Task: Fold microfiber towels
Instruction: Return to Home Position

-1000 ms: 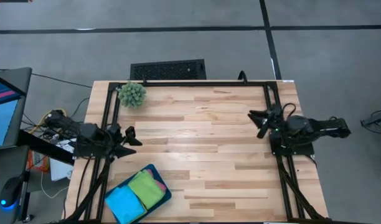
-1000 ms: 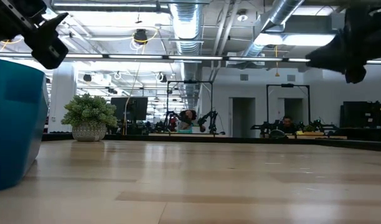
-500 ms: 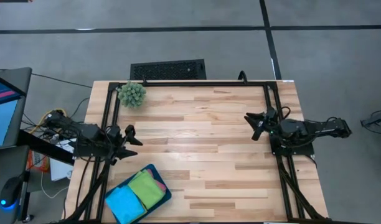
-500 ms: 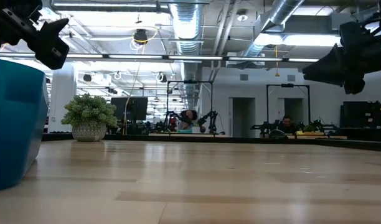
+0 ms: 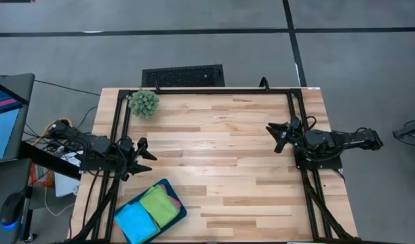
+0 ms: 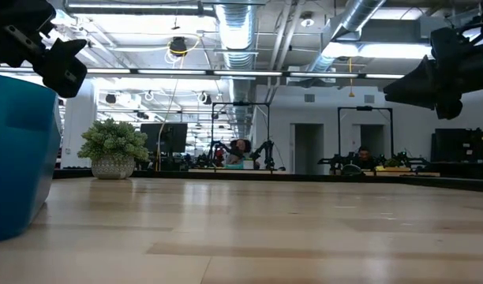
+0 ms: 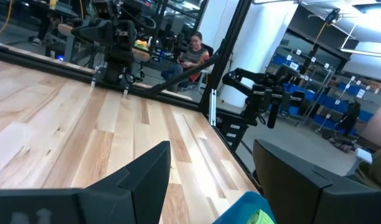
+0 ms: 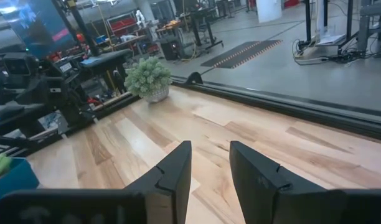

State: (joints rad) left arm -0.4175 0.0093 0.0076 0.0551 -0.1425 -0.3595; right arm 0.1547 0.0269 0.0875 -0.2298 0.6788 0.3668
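Green towel point(image 5: 159, 205) lies folded in the dark teal tray point(image 5: 183, 212) at the table's near left corner. It sits right beside the folded blue towel point(image 5: 135, 221), and a sliver of pink towel point(image 5: 175, 201) shows at its far edge. I cannot see a yellow one from above. No cloth lies on the bare wood of the table point(image 5: 221, 156).

Change over the last second:
- The left gripper point(image 5: 145, 150) has sunk slightly straight down. It hangs near the tray but apart from it, fingers spread, holding nothing.
- The right gripper point(image 5: 274, 136) first crept a little inward from the right edge and has since held level. Its fingers are apart with a clear gap and it is empty too.

Nothing in the tray has shifted, and the spiky plant point(image 5: 144, 102) at the far left corner is untouched.

Reading: the folding work looks finished for every towel I can see, and both arms seem to be settling into rest poses. I judge the run close to its end, with only the last easing of the arms left. The risk is small, since neither arm is over the tray.
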